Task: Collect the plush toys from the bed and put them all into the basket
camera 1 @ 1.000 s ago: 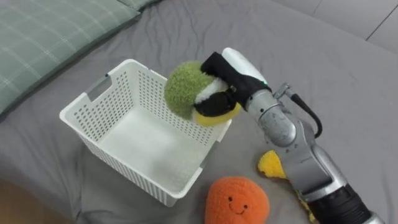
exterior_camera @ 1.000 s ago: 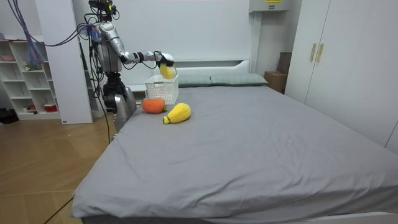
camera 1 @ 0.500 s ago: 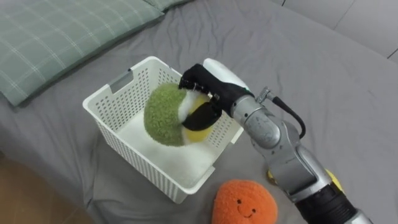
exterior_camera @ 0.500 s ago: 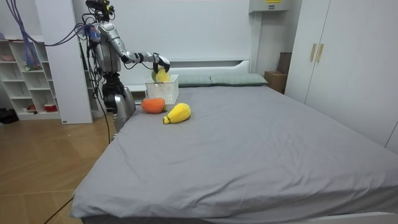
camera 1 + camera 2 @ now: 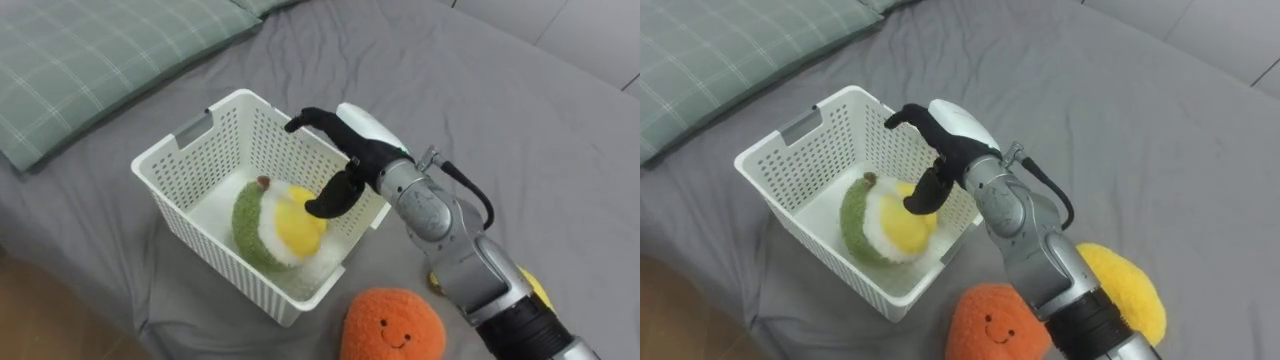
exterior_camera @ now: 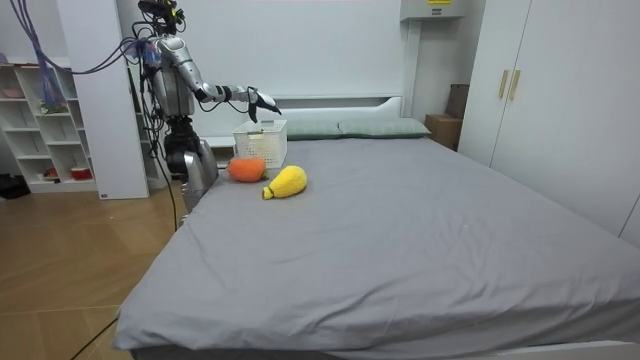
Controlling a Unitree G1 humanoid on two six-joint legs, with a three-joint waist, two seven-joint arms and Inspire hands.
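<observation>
A green-and-yellow plush toy (image 5: pixel 270 225) lies inside the white slatted basket (image 5: pixel 190 150) on the grey bed. My right hand (image 5: pixel 352 150) hovers over the basket's right rim, just above the toy. Its fingers are spread open and nothing is in them. An orange smiling plush (image 5: pixel 395 325) sits on the sheet just in front of the basket. A yellow plush (image 5: pixel 1120 290) lies to the orange one's right, partly behind my forearm. In the room view I stand at the bed's corner on the room view's left, with my right hand (image 6: pixel 256 98) stretched over the basket (image 6: pixel 260 143).
A green checked pillow (image 5: pixel 90 60) lies behind and left of the basket. The grey sheet (image 5: pixel 500 110) stretches away to the right. Wooden floor (image 5: pixel 30 320) shows past the bed's edge at lower left. White wardrobes (image 6: pixel 560 90) stand on the room view's right.
My right hand has opened and let go of the green-and-yellow plush, which has dropped from above the rim into the basket. The orange and yellow plush toys have not moved.
</observation>
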